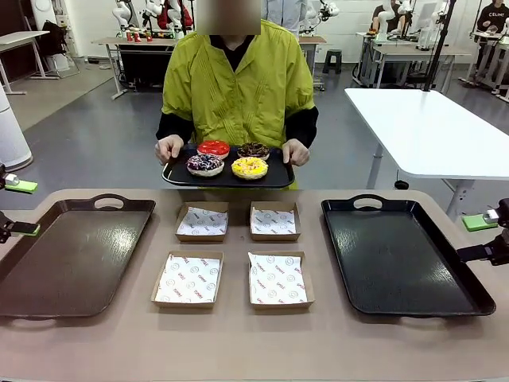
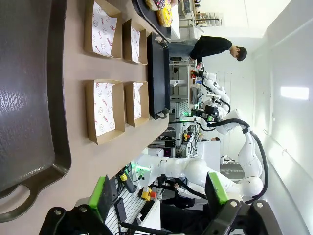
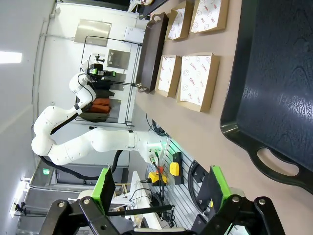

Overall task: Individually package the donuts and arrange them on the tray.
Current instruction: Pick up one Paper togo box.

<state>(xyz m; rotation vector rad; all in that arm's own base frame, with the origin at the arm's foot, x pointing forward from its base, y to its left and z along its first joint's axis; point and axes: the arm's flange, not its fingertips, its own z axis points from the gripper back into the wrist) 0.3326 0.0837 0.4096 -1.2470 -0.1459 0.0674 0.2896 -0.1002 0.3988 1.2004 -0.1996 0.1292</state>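
Donuts (image 1: 205, 164) on serving tray (image 1: 171, 174) held by person (image 1: 238, 87), beyond four boxes (image 1: 202, 222) on tabletop (image 1: 238, 342); left end effector (image 2: 159, 191) and right end effector (image 3: 161, 185) spread wide, empty.

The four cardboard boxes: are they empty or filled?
Empty: each box shows only its printed paper liner; the donuts sit on the person's tray.

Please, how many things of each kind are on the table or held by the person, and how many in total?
Iced ring donuts: 4, red, chocolate, purple, yellow.
Paper-lined brown cardboard boxes: 4.
Handled trays: 3, brown, black, and a black one the person holds.
Total: 11.
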